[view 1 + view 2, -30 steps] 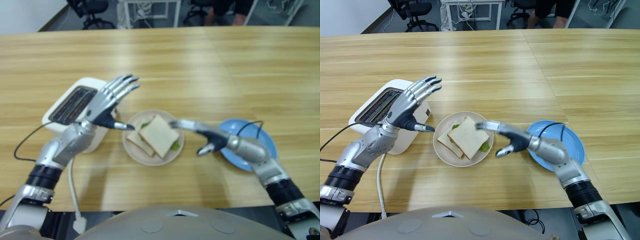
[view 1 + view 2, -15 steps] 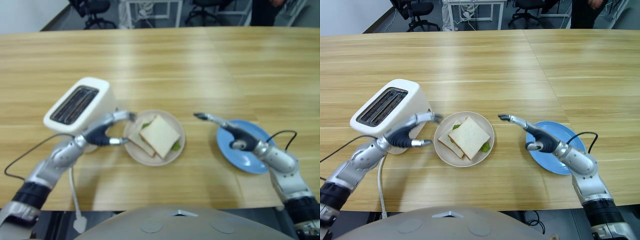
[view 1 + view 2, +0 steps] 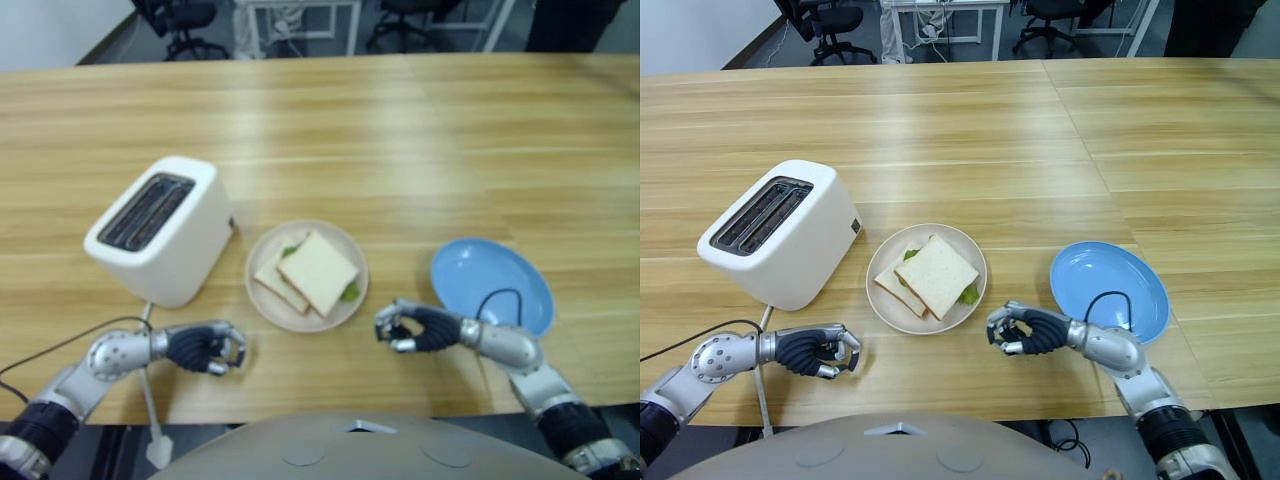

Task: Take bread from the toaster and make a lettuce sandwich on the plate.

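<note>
Down at the near edge of the table [image 3: 1040,150], the left hand [image 3: 820,352] and right hand [image 3: 1025,331] both sit with fingers curled in, holding nothing. Just beyond and between them, the beige plate [image 3: 945,318] carries the sandwich [image 3: 937,275], with lettuce [image 3: 968,294] showing at its edge. The white toaster [image 3: 780,232] stands to the left, its cord [image 3: 762,385] trailing beside the left hand. A blue plate [image 3: 1110,275] lies beyond the right hand.

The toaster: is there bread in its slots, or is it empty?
Empty, it seems: the toaster's slots are dark, nothing sticks up. The bread lies stacked on the plate, lettuce between.
</note>
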### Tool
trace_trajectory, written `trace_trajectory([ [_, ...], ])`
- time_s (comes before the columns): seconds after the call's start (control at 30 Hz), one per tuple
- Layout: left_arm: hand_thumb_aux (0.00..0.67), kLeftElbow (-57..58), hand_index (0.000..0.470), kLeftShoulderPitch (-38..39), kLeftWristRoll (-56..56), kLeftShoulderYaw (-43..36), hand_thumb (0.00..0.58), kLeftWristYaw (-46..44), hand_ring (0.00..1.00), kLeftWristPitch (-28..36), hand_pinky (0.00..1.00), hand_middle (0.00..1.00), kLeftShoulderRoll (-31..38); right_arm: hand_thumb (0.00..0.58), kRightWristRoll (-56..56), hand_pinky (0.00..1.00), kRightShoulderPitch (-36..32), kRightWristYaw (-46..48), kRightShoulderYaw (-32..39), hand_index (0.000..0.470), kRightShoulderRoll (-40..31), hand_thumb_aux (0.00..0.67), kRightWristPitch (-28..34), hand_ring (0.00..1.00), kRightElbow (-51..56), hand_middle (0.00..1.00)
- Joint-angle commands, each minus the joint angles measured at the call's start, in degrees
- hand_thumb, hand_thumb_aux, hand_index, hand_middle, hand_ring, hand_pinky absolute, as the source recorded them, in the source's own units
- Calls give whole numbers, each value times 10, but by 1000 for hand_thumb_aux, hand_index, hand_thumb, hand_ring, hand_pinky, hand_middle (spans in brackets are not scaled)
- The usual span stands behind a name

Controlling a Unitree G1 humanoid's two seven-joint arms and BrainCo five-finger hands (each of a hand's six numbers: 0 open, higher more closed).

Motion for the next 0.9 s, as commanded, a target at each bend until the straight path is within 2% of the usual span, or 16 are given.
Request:
trace_trajectory([
  [0.03,670,53,460,-46,114,10,580,81,1000,-9,1000,1000,-39,580,-40,1000,-29,-13,26,460,34,670,-17,1000,46,1000],
  [0.27,670,142,460,-124,291,-8,580,245,1000,-17,1000,1000,-71,580,-105,1000,-90,-83,39,460,87,670,-43,1000,140,1000],
  [0.37,670,172,460,-148,328,-21,580,296,1000,-33,1000,1000,-89,580,-125,1000,-117,-124,31,460,97,670,-52,1000,180,1000],
  [0.67,670,219,460,-189,332,-25,580,364,1000,-87,1000,1000,-119,580,-174,1000,-229,-290,-5,460,114,670,-64,1000,329,1000],
  [0.83,670,210,460,-206,294,4,580,396,1000,-122,1000,1000,-133,580,-139,980,-235,-308,-27,460,118,670,-100,980,345,980],
  [0.87,670,203,460,-207,275,13,580,396,1000,-129,1000,1000,-136,575,-112,973,-228,-295,-35,417,118,607,-109,973,332,973],
  [0.9,560,190,384,-206,251,26,564,397,1000,-133,1000,1000,-139,476,-79,886,-219,-282,-43,265,117,386,-116,886,310,886],
])
